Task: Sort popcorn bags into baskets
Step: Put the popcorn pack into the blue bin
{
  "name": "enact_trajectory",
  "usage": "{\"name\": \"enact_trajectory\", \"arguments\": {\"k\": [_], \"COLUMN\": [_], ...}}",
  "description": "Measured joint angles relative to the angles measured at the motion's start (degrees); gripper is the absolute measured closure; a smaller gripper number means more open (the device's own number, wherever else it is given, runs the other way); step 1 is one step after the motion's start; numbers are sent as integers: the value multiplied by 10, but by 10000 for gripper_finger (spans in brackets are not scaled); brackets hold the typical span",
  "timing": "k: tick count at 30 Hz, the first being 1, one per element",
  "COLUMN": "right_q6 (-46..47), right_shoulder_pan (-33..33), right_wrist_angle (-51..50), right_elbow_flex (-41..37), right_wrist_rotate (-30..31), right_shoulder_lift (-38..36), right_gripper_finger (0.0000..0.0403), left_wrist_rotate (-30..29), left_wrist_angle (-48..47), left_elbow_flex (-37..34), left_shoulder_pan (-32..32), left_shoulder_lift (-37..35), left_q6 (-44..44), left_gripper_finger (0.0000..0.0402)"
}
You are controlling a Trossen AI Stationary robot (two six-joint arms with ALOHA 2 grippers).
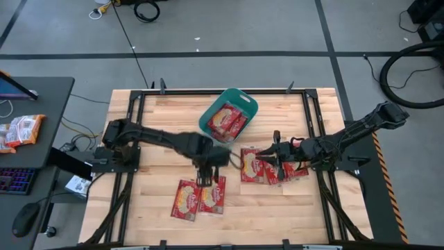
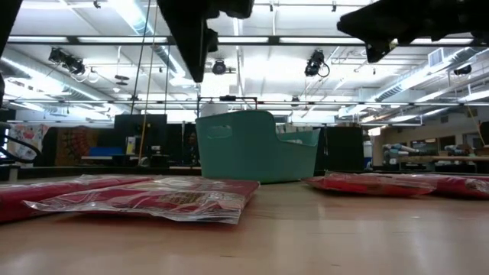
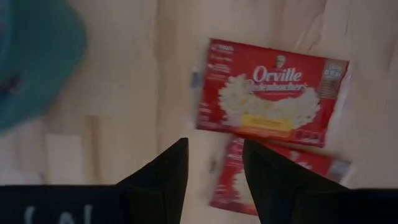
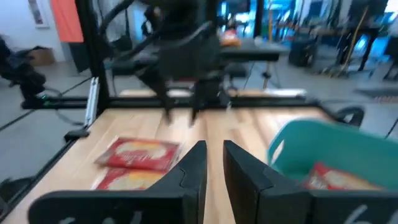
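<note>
Basket [image 1: 229, 111] holds packets; left gripper [image 1: 205, 180] open above two packets [image 1: 199, 196]; right gripper [image 1: 277, 154] nearly closed, empty.

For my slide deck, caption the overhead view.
Left gripper hovers open above two popcorn bags; teal basket already holds some.
</note>
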Motion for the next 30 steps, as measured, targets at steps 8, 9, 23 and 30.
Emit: {"name": "enact_trajectory", "arguments": {"k": [8, 9, 23, 30], "right_q6": [-102, -115, -230, -239], "right_shoulder_pan": [-28, -32, -92, -130], "right_wrist_angle": [48, 55, 169, 205], "right_elbow_flex": [0, 0, 0, 0], "right_wrist_rotate": [89, 96, 98, 44], "right_shoulder_lift": [0, 0, 0, 0], "right_gripper_finger": [344, 344, 344, 344], "left_wrist_rotate": [-45, -46, -79, -48], "left_wrist_angle": [14, 15, 30, 17], "left_elbow_flex": [0, 0, 0, 0], "left_shoulder_pan": [-85, -95, -196, -208], "left_shoulder_lift": [17, 19, 104, 147], "left_q6": [-226, -258, -653, -717], "left_gripper_finger": [246, 246, 246, 246]}}
